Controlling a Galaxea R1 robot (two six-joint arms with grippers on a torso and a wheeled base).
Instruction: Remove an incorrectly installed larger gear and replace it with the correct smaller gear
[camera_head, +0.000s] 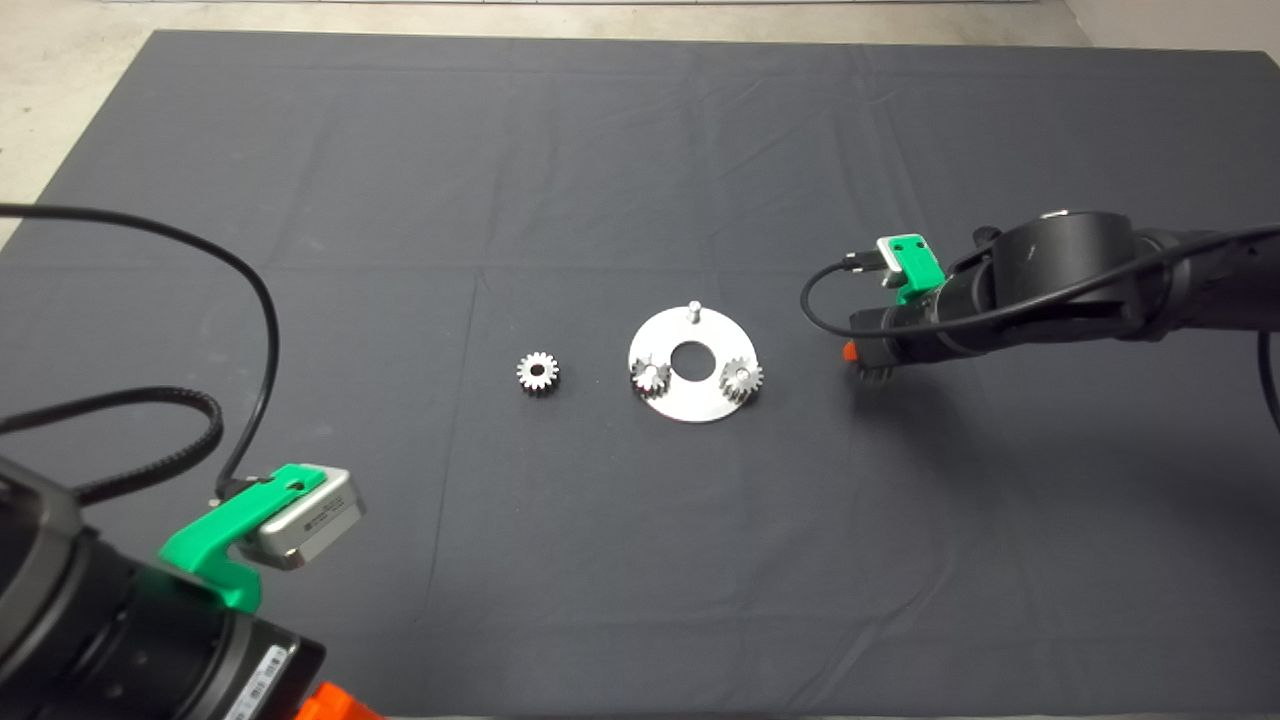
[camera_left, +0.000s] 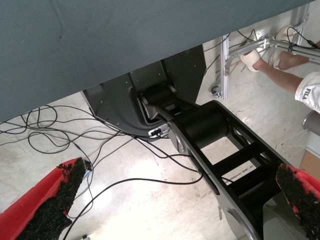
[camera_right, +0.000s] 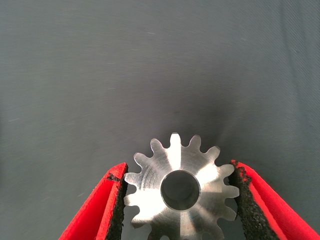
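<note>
Our right tool (camera_right: 177, 200) clamps a steel gear (camera_right: 180, 187), pads on opposite tooth tips, low over the surface (camera_head: 640, 150) right of the round plate (camera_head: 690, 405). The smaller gear (camera_head: 538, 373) lies left of centre; hard and slick (likely dense), best pinched across its teeth. Open room surrounds it; the left tool (camera_left: 175, 200) gapes empty at lower left.

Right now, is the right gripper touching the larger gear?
Touching. Right wrist view: the right gripper's pads meet the larger gear's teeth on both sides.
</note>
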